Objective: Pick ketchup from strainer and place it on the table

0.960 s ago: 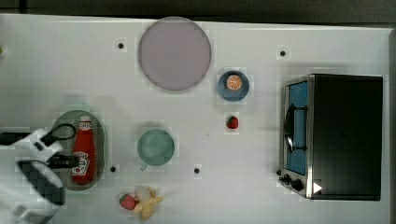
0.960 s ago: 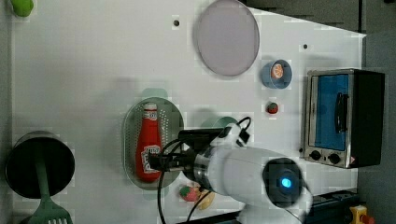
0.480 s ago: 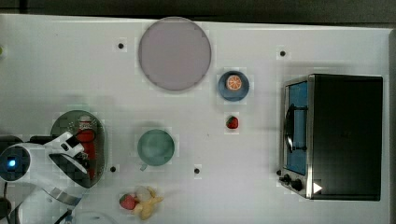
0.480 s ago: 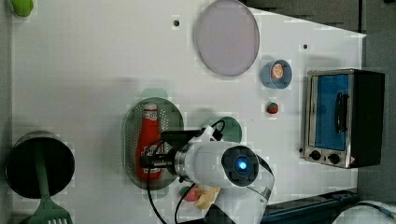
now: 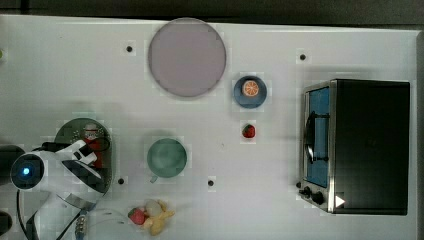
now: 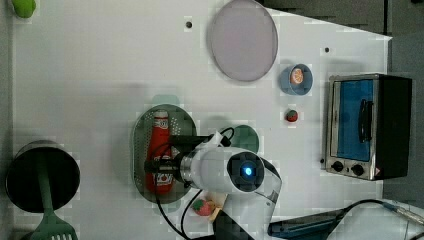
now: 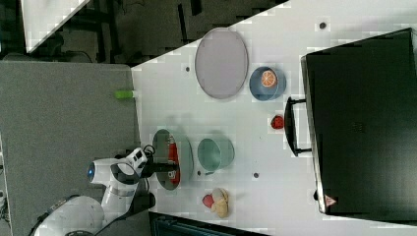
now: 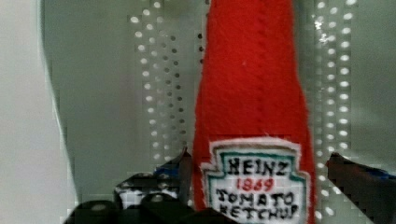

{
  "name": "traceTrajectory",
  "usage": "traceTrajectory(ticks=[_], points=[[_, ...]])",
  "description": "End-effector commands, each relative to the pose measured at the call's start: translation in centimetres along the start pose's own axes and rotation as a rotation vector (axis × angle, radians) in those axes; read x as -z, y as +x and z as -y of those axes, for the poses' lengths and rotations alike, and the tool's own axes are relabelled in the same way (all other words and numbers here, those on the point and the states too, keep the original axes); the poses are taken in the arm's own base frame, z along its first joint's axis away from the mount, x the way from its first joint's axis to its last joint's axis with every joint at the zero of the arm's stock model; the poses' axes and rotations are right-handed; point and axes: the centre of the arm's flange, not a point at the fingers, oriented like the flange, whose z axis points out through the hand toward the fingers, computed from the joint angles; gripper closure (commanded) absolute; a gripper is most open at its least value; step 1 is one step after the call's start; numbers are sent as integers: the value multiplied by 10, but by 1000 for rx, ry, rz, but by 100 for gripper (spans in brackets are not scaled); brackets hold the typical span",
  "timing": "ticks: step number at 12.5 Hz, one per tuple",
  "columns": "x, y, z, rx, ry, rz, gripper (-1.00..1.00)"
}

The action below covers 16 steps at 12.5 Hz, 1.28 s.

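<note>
Lay lengthwise in the strainer (image 6: 141, 150), along its long axis: ketchup (image 6: 159, 150), white cap toward the left view's top, base toward the bottom. Straddled the labelled lower body from the left view's right: gripper (image 6: 161, 166), spread wide, one finger (image 8: 180, 170) each side, nothing yet clamped.

Red ketchup (image 6: 161, 150) lies lengthwise in the pale green strainer (image 6: 141, 150) on the white table (image 6: 100, 75).
</note>
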Motion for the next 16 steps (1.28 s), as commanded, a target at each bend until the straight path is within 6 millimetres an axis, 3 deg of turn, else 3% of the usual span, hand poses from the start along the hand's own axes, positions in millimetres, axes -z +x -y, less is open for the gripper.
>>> traceTrajectory(ticks=[1,3,6,11,16], points=[[1,5,11,-36,6,-29,-68],[3,5,14,-32,15,-36,-21],[27,1,12,-38,-32,-40,-21],[133,-14,38,-166,67,-12,-21],[233,-1,35,-99,20,-1,-21]])
